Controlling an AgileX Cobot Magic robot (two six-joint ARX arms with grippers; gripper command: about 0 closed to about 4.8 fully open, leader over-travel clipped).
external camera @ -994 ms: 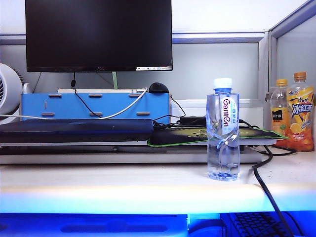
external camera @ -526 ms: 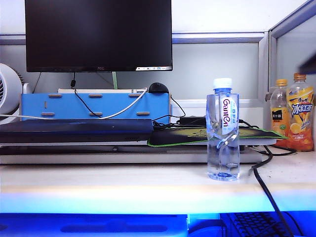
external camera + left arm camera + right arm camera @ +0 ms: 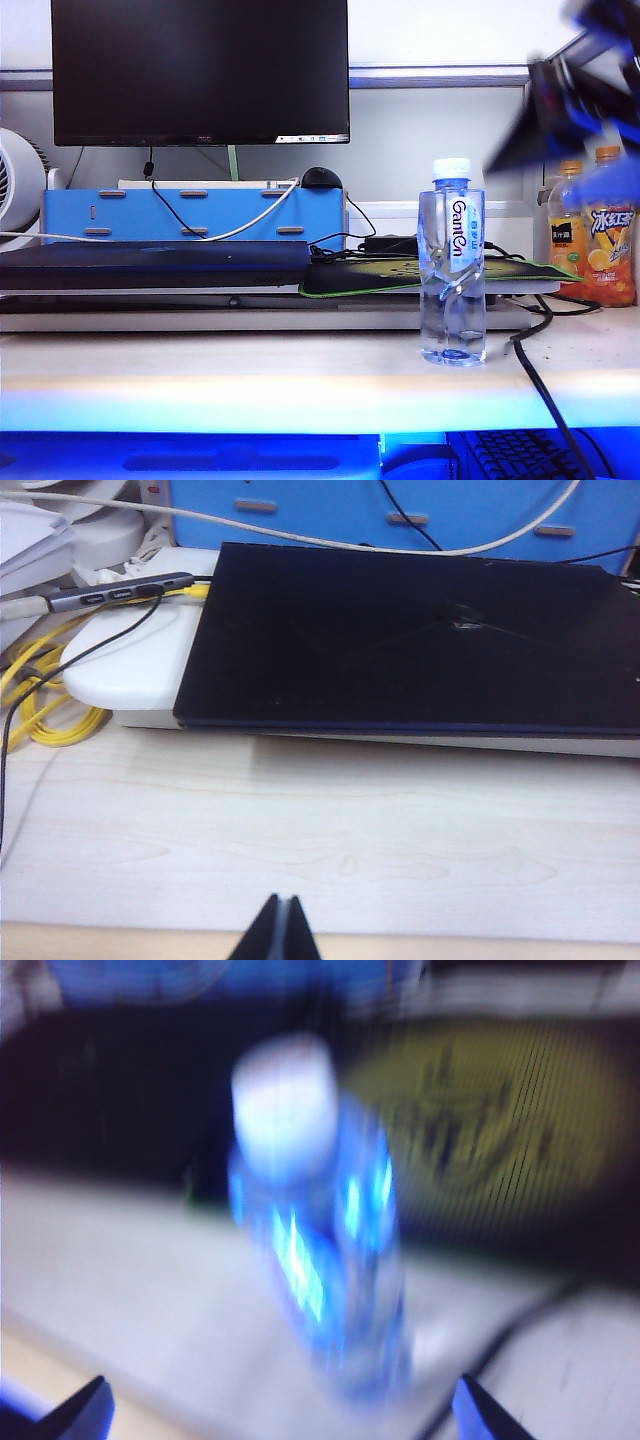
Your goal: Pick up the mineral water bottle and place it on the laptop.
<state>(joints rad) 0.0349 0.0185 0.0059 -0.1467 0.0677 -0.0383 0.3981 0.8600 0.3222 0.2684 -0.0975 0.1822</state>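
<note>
mineral water bottle (image 3: pixel 452 262) upright on counter (image 3: pixel 250 375), full, heavy, slick; grip ribbed waist. right end effector (image 3: pixel 278 1410) spread, above; left end effector (image 3: pixel 279 935) pressed together, idle near laptop (image 3: pixel 420 645)

bottle: mineral water bottle (image 3: pixel 452 262), clear, white cap, "Ganten" label, upright on bench (image 3: pixel 250 375), free-standing
laptop: laptop (image 3: pixel 155 263), dark flat slab, closed, lid bare, well apart from bottle
</note>
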